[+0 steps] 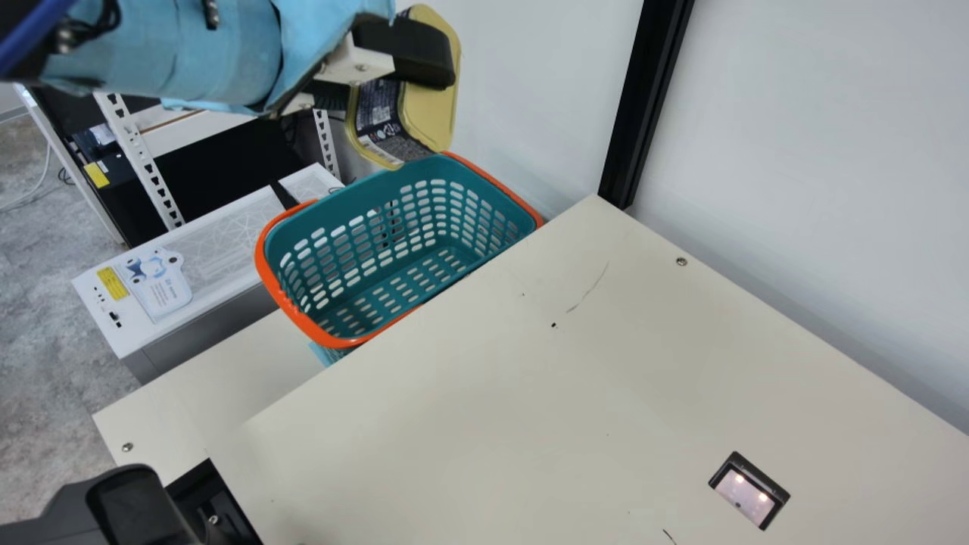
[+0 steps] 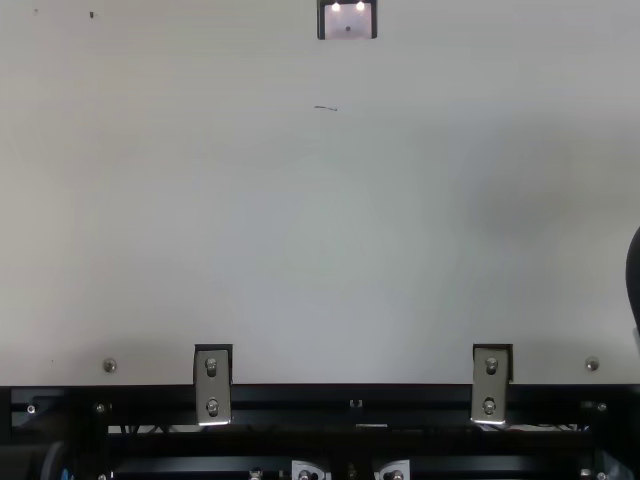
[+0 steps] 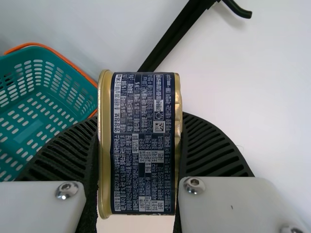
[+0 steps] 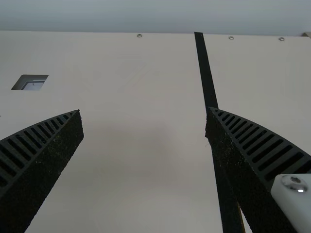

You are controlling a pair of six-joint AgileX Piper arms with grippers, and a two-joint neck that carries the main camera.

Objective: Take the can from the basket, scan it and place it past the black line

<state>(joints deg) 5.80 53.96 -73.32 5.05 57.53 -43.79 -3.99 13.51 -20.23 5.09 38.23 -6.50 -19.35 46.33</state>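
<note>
Rounded-rectangular gold metal can (image 1: 433, 117), clamped in left gripper (image 1: 400, 82), near perforated teal plastic basket (image 1: 363, 198), right gripper (image 4: 144, 112) empty, ribbed jaws wide apart.

Left hand (image 1: 401, 85) raised, its ribbed fingers clamped; right hand (image 4: 145, 112) with fingers spread wide apart.

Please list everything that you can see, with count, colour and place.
can: one, gold and dark blue, in left pincer
basket: one, teal, orange-rimmed, beside table
scanner: one, black-framed, set into table
line: one, black, on table
table: one, cream, beside wall
wall: one, white, behind table
post: one, black, against wall
case: one, white-grey, beside basket
brackets: two, silver, at table's edge
floor: one, grey, main view's left
left pincer: one, black, clamping can
right pincer: one, black, open above table
</note>
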